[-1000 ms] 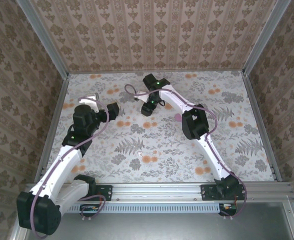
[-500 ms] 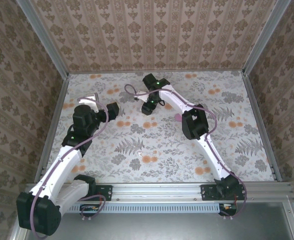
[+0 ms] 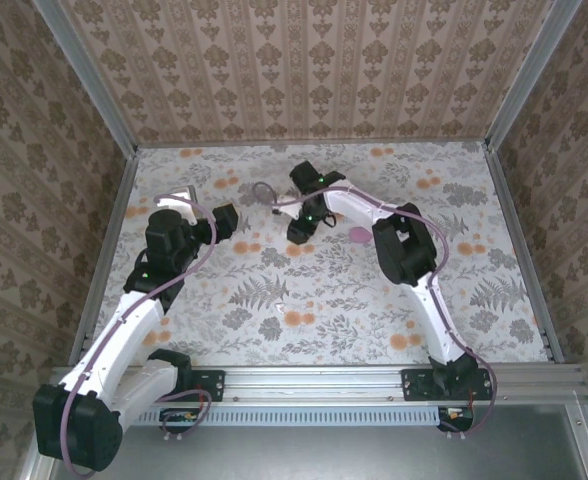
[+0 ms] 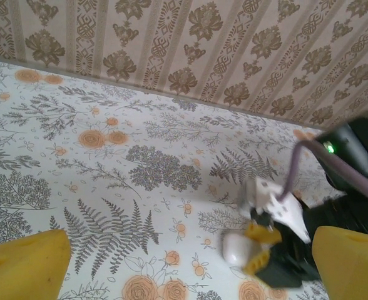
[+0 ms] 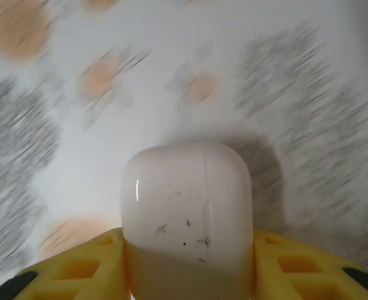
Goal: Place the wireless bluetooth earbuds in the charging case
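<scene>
The left tool (image 4: 187,265) hangs over the floral-printed worktop (image 3: 274,290), its yellow fingers (image 4: 24,265) spread fully with nothing between them. At the far middle of the worktop, the right tool (image 5: 187,262) has its yellow pads (image 5: 77,269) against both flanks of the glossy white pebble-shaped plastic charging case (image 5: 187,200), whose lid seam is closed. The grip sits across that seam, holding the lid shut. Just to the right lies a small pink rounded piece (image 3: 359,235), possibly a bud or another case; it is too small to tell.
</scene>
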